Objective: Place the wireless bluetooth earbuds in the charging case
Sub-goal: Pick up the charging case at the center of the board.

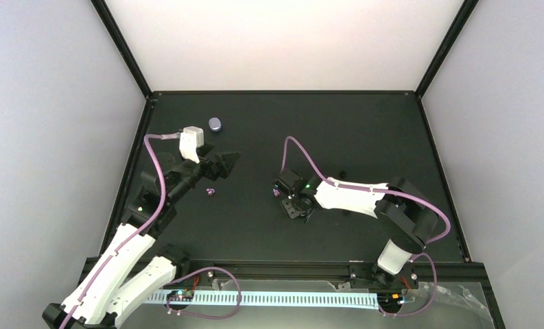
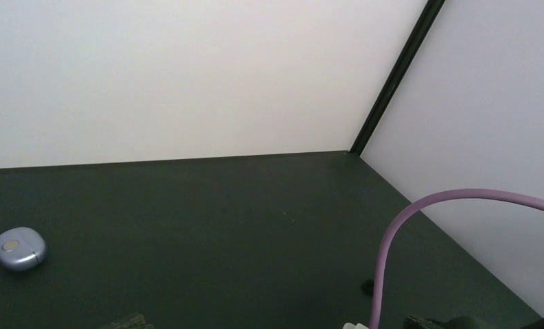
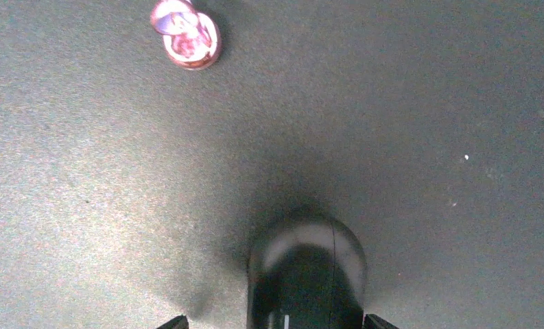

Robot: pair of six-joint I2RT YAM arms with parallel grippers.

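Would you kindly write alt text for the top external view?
One purple earbud lies beside the left arm, another earbud beside the right arm, on a black table. The lavender charging case sits apart at the far left.

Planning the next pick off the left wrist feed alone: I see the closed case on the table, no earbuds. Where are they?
Observer: In the top view, the first earbud lies on the table just on the near side of the left gripper, outside your frame.
Operator: And the other?
Observer: The second earbud is mid-table, right beside the right gripper.
Operator: Is it gripped?
Observer: No. The right wrist view shows it lying free on the table, up and to the left in that frame, not between the jaws.
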